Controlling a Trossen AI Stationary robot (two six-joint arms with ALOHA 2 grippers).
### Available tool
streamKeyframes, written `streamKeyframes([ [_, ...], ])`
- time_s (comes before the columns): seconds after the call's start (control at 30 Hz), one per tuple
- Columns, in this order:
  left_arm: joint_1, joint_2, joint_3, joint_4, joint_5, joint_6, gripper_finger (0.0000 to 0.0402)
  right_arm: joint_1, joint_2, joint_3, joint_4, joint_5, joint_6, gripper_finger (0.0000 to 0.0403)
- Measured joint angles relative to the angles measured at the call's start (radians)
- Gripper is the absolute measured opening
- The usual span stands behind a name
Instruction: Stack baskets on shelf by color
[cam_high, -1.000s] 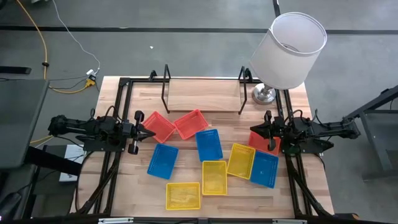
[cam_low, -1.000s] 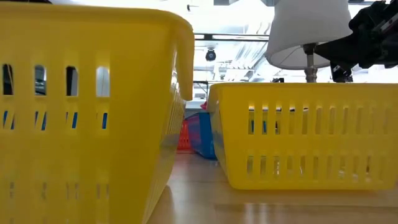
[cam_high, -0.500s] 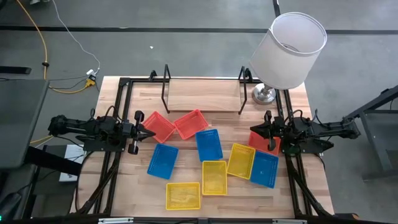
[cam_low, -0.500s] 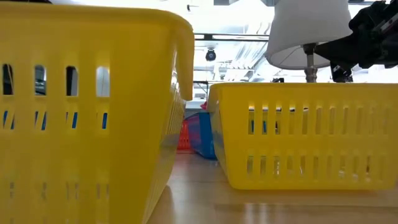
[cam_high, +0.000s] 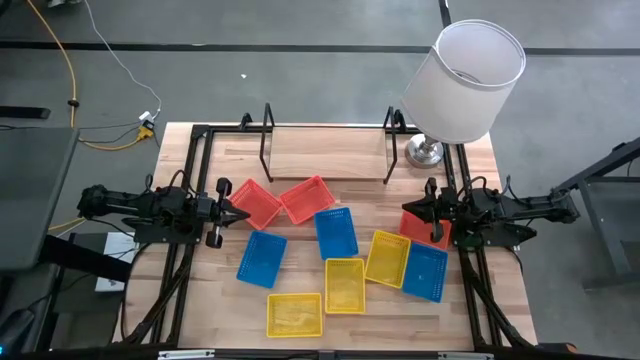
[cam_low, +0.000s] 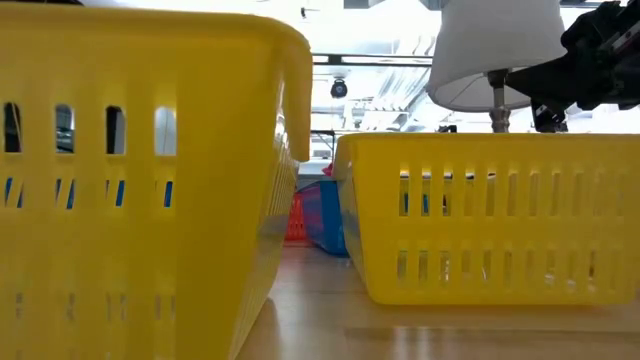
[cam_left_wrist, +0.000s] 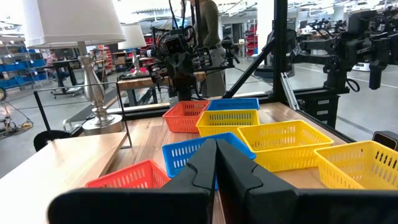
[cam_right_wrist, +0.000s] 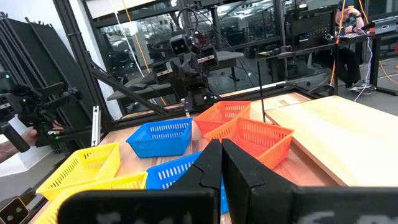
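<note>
Baskets all nine loose on counter, none stacked; shelf bare. Left fingers pressed together beside red basket; right fingers pressed together, holding nothing. Task unstarted.

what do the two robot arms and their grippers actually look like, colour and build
Both are dark, near-black jointed arms with thin black cables looped along their links, seen from above at the table's two sides. The left gripper and right gripper each end in two flat, matte black fingers tapering to blunt tips, with smooth plastic-looking faces. No markings or labels show on them.
</note>
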Motion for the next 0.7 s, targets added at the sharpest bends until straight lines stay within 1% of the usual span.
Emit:
streamKeyframes([
  [0.6, 0.0, 0.0, 0.0, 0.0, -0.008, 0.0, 0.0003, 0.0, 0.0, 0.0, 0.0, 0.0, 0.0, 0.0],
  [0.7, 0.0, 0.0, 0.0, 0.002, -0.012, 0.038, 0.0003, 0.0, 0.0, 0.0, 0.0, 0.0, 0.0, 0.0],
])
